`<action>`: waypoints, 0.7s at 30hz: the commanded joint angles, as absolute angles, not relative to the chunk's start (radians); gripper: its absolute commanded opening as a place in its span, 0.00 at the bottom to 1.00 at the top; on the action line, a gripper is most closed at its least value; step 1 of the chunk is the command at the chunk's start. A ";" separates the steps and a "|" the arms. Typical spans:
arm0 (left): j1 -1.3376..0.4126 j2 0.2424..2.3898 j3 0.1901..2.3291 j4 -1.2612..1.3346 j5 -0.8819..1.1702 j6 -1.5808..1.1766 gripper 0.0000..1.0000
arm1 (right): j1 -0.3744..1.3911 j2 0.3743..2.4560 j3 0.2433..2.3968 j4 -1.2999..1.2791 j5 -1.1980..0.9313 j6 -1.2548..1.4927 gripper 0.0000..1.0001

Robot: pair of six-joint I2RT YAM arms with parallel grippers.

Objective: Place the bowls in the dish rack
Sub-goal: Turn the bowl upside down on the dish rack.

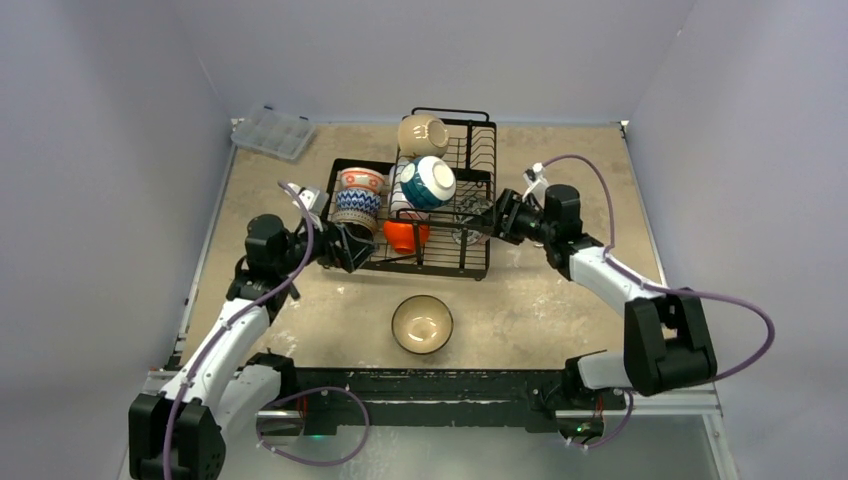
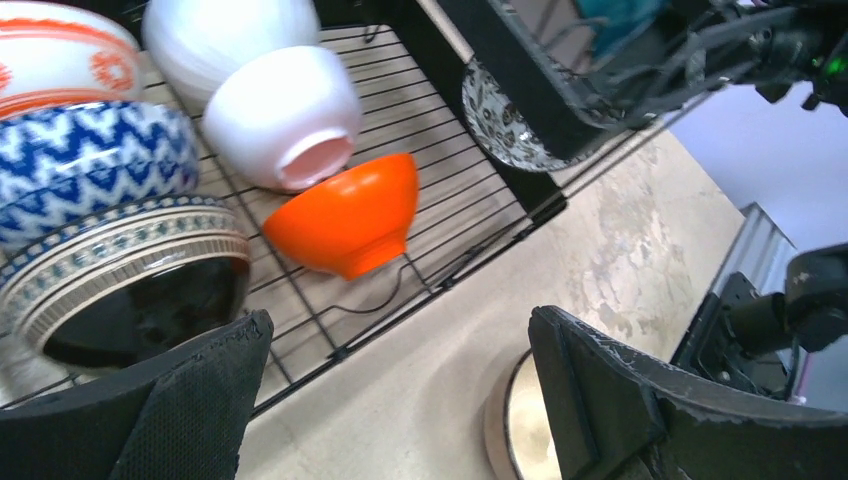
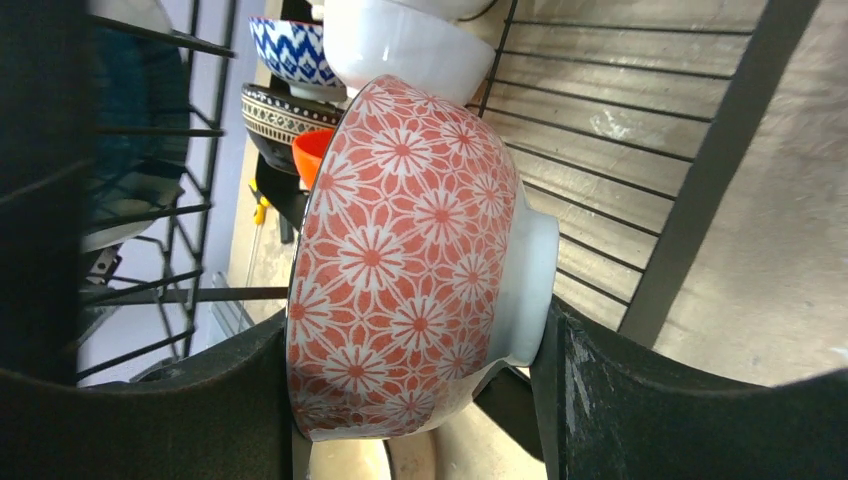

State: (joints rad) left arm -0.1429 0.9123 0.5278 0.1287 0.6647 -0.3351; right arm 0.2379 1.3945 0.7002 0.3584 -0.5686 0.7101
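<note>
Right arm is stretched across to the right side of the dish rack (image 1: 478, 160). The right gripper (image 3: 410, 338) is clamped on the red floral bowl (image 3: 400, 250), which is tipped on its side with its rim on one finger and its foot on the other, rack wires right behind it. Left arm is bent in at the rack's front-left corner, the left gripper (image 2: 400, 385) spread wide on nothing, near the orange bowl (image 2: 350, 215) lying in the rack, while a tan bowl (image 1: 422, 324) sits upright on the table (image 1: 570, 300).

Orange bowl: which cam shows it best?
Left wrist: orange bowl close, nearly unobstructed, tilted in the dish rack. Top external shows it small, partly covered; right wrist only a sliver behind the red floral bowl.
</note>
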 commanded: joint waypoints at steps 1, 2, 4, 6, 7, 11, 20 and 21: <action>-0.217 0.870 0.495 0.237 0.699 -0.350 0.98 | 0.200 1.284 0.702 0.298 -0.540 0.650 0.00; -0.238 0.866 0.491 0.244 0.698 -0.347 0.97 | 0.189 1.266 0.699 0.279 -0.533 0.643 0.00; -0.278 0.859 0.483 0.257 0.699 -0.332 0.97 | 0.170 1.229 0.692 0.239 -0.525 0.626 0.00; -0.305 0.844 0.471 0.271 0.702 -0.325 0.97 | 0.153 1.189 0.686 0.196 -0.518 0.606 0.00; -0.315 0.835 0.462 0.284 0.706 -0.324 0.97 | 0.144 1.171 0.685 0.172 -0.516 0.596 0.00; -0.375 0.790 0.396 0.389 0.724 -0.327 0.97 | 0.132 1.098 0.691 0.057 -0.502 0.554 0.00; -0.584 0.746 0.288 0.608 0.766 -0.128 0.96 | 0.130 0.941 0.646 -0.149 -0.538 0.554 0.00; -0.613 0.756 0.296 0.595 0.765 -0.090 0.96 | 0.131 0.922 0.639 -0.165 -0.542 0.559 0.00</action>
State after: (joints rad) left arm -0.5369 0.7441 0.2874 0.4877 0.7315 -0.2470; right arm 0.1314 0.9932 0.6582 -0.0803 -0.5114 0.5632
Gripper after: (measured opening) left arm 0.964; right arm 0.677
